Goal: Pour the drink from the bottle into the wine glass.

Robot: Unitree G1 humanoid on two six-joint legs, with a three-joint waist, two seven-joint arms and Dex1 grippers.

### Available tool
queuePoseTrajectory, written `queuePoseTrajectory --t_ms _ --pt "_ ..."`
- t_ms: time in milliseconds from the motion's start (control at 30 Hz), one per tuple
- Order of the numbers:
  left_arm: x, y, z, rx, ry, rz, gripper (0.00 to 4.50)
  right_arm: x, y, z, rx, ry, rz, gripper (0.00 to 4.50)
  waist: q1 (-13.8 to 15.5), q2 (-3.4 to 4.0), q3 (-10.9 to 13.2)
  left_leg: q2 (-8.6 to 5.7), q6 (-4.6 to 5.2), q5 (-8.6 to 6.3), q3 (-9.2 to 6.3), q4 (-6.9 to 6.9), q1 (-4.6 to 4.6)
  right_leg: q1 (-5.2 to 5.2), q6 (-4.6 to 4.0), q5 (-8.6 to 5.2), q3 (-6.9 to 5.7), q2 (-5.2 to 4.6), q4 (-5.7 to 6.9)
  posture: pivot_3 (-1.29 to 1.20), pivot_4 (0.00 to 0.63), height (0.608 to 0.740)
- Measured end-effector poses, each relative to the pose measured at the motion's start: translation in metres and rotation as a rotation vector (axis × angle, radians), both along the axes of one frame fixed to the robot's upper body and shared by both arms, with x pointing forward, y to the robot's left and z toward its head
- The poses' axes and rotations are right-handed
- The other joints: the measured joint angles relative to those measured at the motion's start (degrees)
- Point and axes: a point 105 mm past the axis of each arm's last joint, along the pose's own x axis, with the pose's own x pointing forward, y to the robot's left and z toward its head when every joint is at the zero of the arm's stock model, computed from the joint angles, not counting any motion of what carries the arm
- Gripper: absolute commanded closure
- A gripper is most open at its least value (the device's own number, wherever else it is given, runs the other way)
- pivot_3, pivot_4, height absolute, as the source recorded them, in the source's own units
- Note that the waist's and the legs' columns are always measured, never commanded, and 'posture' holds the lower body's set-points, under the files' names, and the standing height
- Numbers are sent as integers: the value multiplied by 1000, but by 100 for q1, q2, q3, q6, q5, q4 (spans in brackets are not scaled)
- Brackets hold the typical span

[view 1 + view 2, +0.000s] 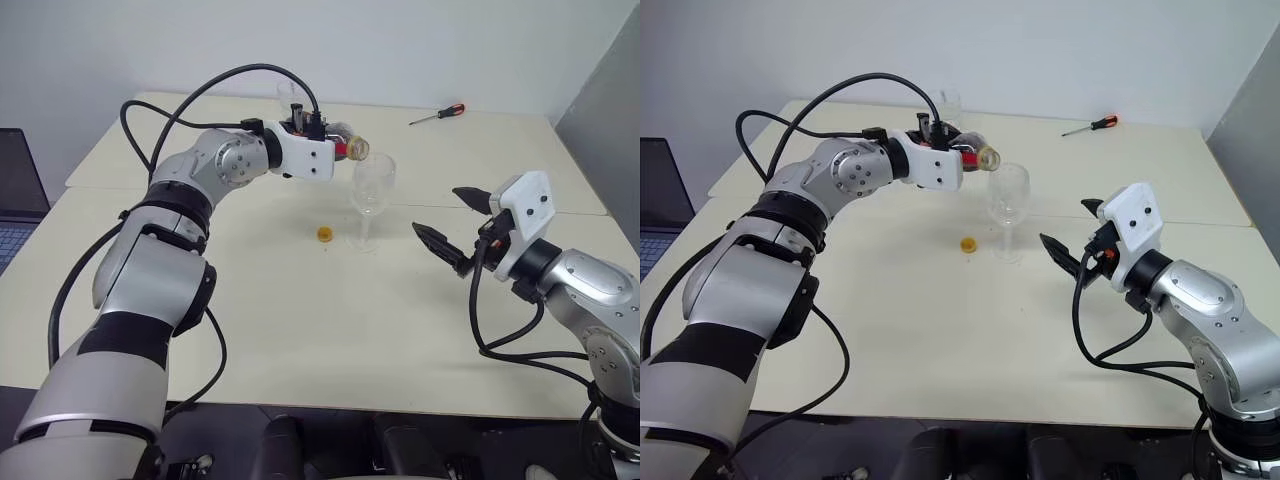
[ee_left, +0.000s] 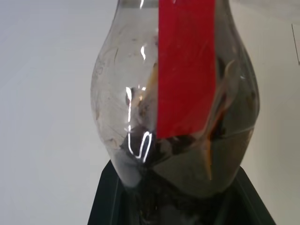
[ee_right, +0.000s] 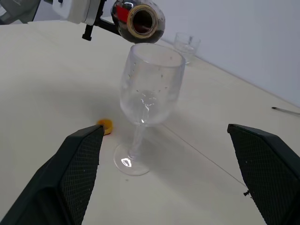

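Above the wine glass, the tipped bottle shows a plain red label.

Even, bright light over the tabletop; soft shadows; white glare streaks on the blurred, close-up bottle.

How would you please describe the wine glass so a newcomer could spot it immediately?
On the cream table, look just past its middle, under the tilted bottle. The wine glass stands upright there, right of a small yellow cap. Unlike the short tumbler farther back, it has a stem and round foot.
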Motion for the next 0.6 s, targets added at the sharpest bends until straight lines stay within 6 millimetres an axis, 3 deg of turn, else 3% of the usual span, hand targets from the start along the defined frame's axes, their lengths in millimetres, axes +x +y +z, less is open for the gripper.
queuePoseTrajectory --t_ms 600 --pt "5 1 10 58 -67 41 3583 1 1 -3 -15 8 -3 0 -3 0 0 -7 0 0 -4 43 0 -2 17 -10 4 -2 54 0 150 740"
